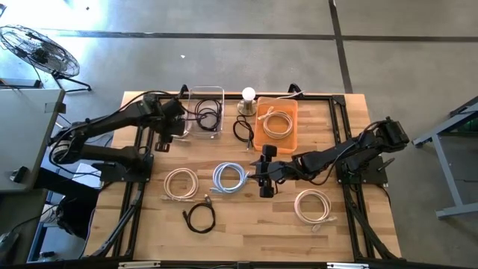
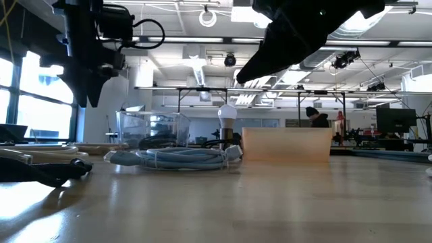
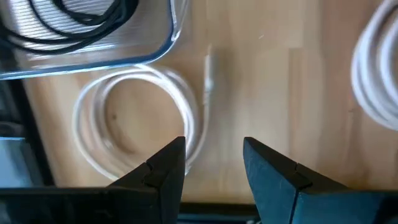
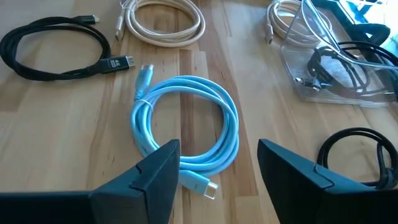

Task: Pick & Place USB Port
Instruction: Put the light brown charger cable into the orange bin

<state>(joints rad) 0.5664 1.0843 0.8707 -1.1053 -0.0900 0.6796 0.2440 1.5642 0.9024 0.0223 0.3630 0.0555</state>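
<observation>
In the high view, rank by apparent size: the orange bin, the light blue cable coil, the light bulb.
1. orange bin
2. light blue cable coil
3. light bulb
The camera looks straight down, so nearness hardly skews this.

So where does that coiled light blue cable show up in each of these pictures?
High view: blue cable mid-table, left of the right claw.
Low view: centre-left on the tabletop.
Left wrist view: not in it.
Right wrist view: centre.
Shared landmark: clear bin.

In the left wrist view the clear bin (image 3: 93, 59) is cut off at the upper left; a white cable (image 3: 376, 81) runs off the right edge, its plug unseen.
</observation>
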